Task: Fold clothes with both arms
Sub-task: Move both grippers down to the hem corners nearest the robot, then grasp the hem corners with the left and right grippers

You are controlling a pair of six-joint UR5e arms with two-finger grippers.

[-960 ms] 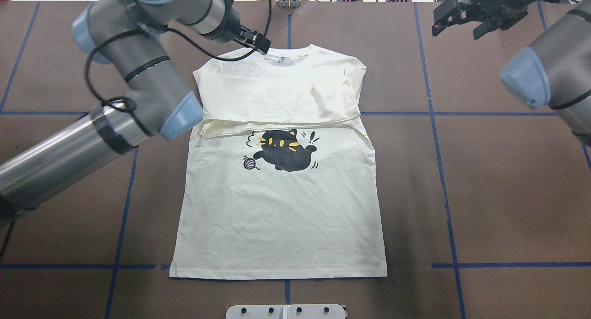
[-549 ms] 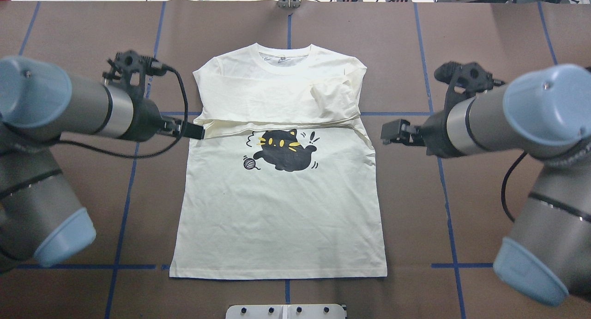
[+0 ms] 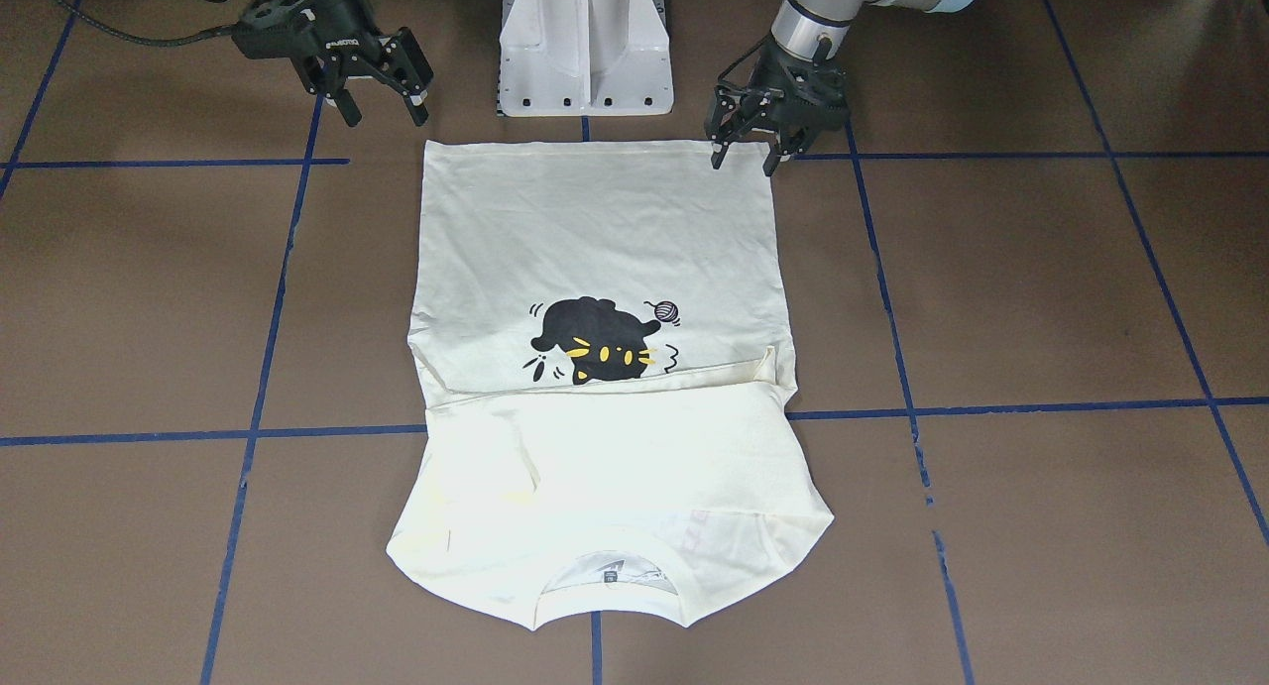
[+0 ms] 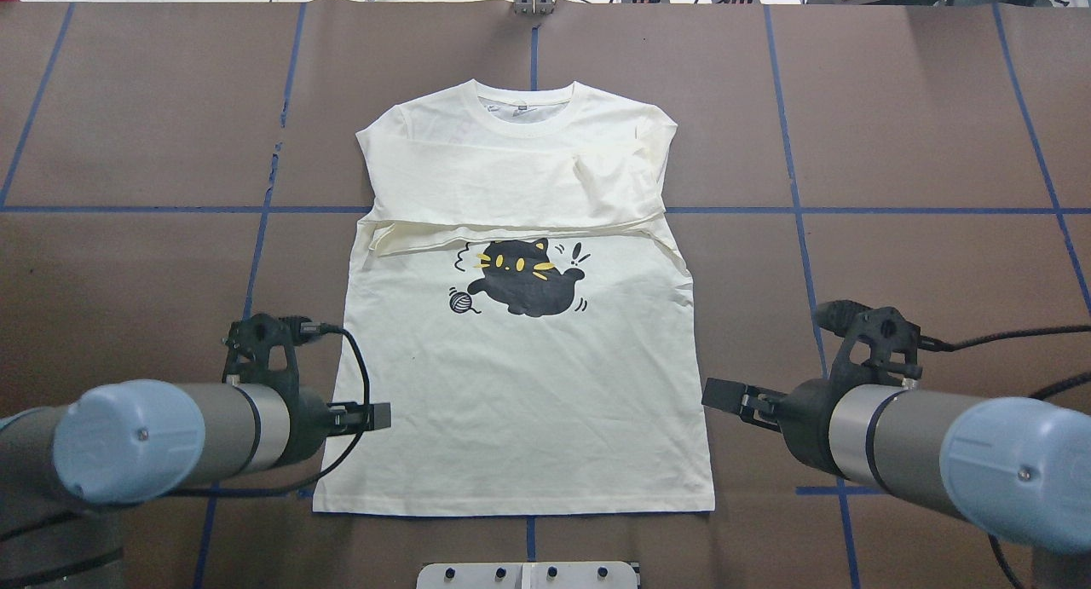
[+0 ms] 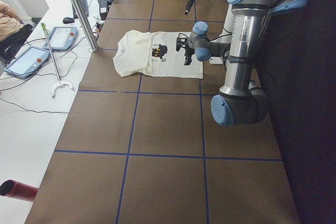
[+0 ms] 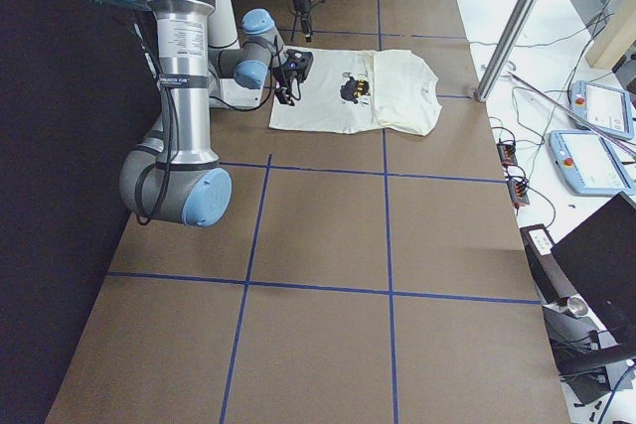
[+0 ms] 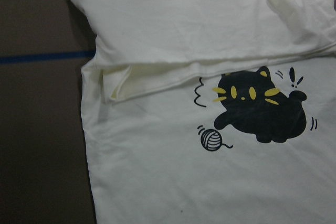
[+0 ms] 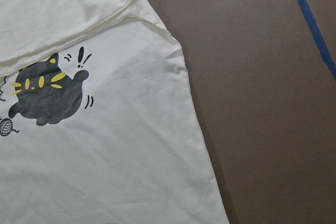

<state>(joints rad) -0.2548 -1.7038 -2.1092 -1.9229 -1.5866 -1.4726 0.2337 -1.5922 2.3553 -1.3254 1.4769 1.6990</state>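
One T-shirt (image 4: 520,393) lies flat on the brown table (image 4: 938,103), print side up, with its collar at the far end and its hem towards the robot. Both sleeves are folded in across the chest. The lower edge of that folded band touches the ears of the single black cat print (image 4: 524,278), and one small yarn ball is printed just beside the cat.

There are two arms, the left arm (image 4: 170,435) and the right arm (image 4: 920,444), and each reaches in low from its own side near the hem. The left gripper (image 3: 744,162) has its two fingers spread apart and holds nothing. Its tips sit at the hem corner, but they do not touch the cloth. The right gripper (image 3: 385,112) is also spread wide and empty. It is just off the opposite hem corner, over bare table.

In the overhead view the left arm's black cable (image 4: 362,384) loops over the shirt's edge, and the wrist hides part of that edge. The wrist cameras show only cloth and table; no fingers are in frame.

One white pedestal base (image 3: 585,41) stands between the arms, just behind the hem. Blue tape lines (image 4: 895,210) grid the table. Off the table's far side are two teach pendants (image 5: 63,38) on a white surface, one metal post (image 5: 79,9) and one red cylinder (image 5: 18,189).
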